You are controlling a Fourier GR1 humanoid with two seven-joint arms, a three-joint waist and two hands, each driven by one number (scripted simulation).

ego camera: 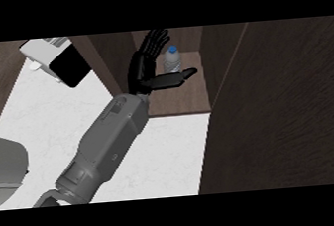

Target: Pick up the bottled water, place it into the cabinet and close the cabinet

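Upper centre of frame: bottled water (172, 60) upright on the cabinet (184, 101) shelf, cap up. Just left of it, left hand (146, 69) open, fingers straight, thumb spread below the bottle, gripping nothing. Door (286, 105) open, filling the right side. Likely hazards: bottle toppled if clipped by thumb or fingers on pulling back; door swung onto a forearm (109, 134) not yet clear.

The left forearm (113, 134) reaches diagonally up from the lower left edge. The left hand (143, 72) is open, fingers (152, 44) straight, thumb (173, 78) spread rightward.
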